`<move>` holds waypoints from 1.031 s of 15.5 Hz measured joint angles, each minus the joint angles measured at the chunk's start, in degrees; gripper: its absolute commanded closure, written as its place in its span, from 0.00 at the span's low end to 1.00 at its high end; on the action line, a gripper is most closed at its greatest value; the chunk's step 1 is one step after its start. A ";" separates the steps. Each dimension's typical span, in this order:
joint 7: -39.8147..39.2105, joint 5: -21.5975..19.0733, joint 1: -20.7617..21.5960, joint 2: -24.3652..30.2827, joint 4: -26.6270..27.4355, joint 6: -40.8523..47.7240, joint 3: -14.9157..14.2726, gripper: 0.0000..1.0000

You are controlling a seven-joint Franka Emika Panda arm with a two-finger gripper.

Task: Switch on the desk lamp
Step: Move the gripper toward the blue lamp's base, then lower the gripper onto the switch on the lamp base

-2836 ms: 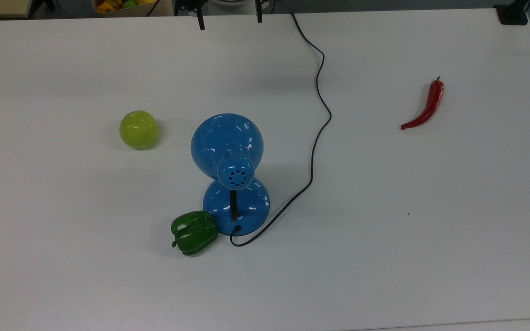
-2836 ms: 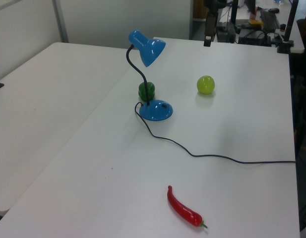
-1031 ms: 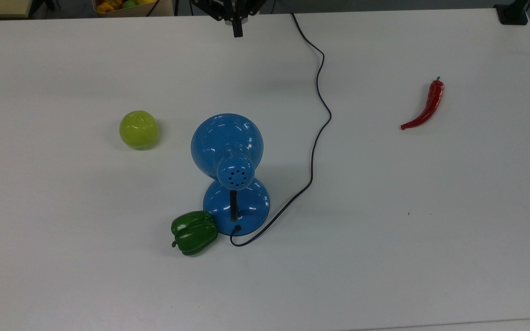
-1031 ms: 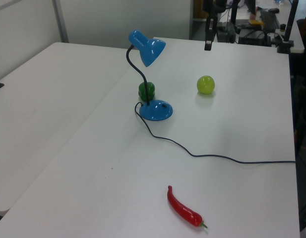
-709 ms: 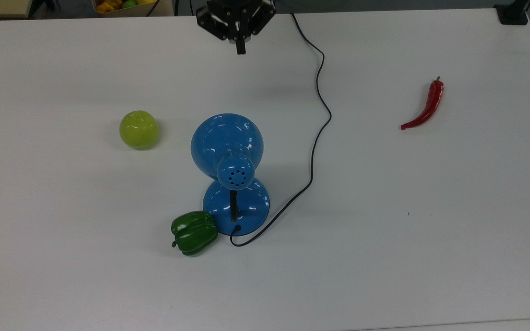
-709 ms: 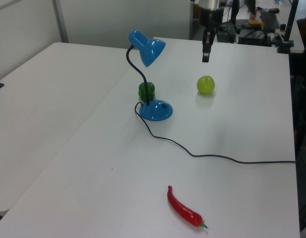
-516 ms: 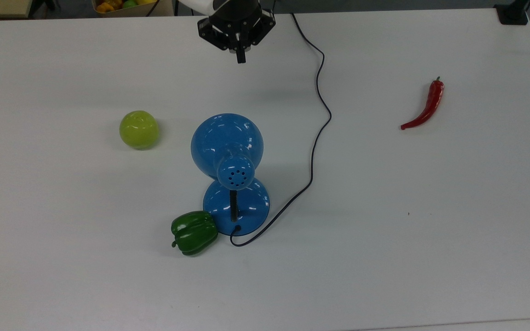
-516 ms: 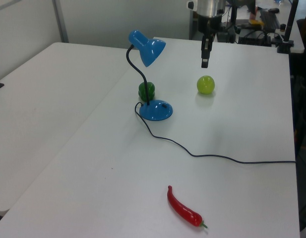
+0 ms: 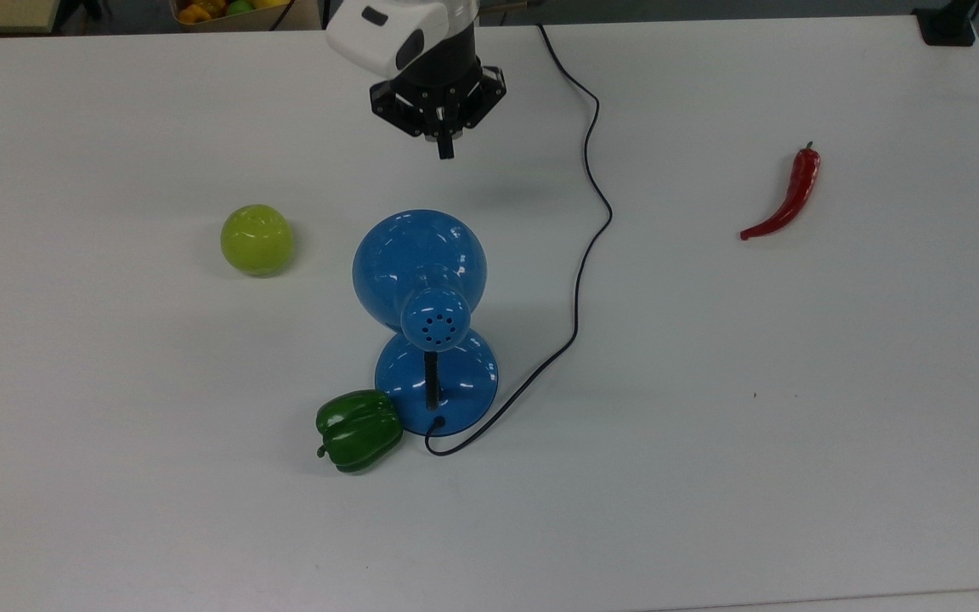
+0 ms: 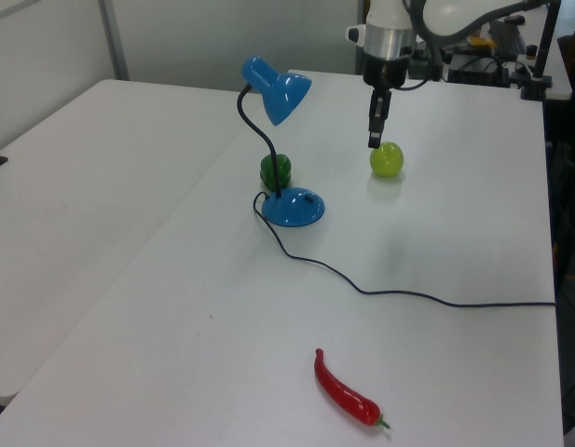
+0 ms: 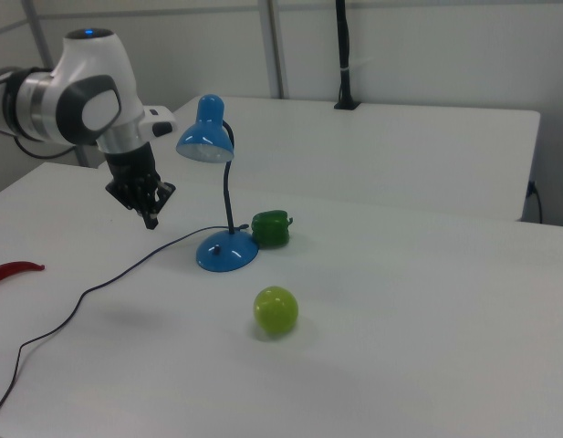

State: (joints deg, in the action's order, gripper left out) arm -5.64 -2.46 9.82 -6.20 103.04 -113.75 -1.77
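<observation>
Desk lamp [image 9: 421,280] stands mid-table, its dome shade hiding part of the round base in the top view. A green pepper [image 9: 358,430] touches the base; a green apple [image 9: 257,240] sits near the lamp. The gripper [image 9: 445,151] hangs beyond the shade, fingers pressed together, holding nothing.

Sitting on the white table [image 9: 795,442]: 1 blue desk lamp [image 9: 421,272] w/ 1 dark cord [image 9: 593,178], 1 green bell pepper [image 9: 359,430], 1 yellow-green apple [image 9: 257,240], 1 red chili [image 9: 787,197]. Hanging above it: 1 robot arm w/ 1 gripper [image 9: 445,151]. Total showing on the tabletop: 3 produce items, 1 lamp.
</observation>
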 measured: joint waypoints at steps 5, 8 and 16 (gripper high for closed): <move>1.67 0.01 0.01 -2.07 2.67 -6.99 0.00 1.00; 3.16 0.02 0.16 -2.78 4.79 -11.69 0.00 1.00; 4.99 0.77 0.19 -3.61 9.98 -25.26 0.01 1.00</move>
State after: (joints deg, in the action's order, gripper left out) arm -0.64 -1.69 10.01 -9.82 113.01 -139.01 -1.76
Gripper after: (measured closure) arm 0.991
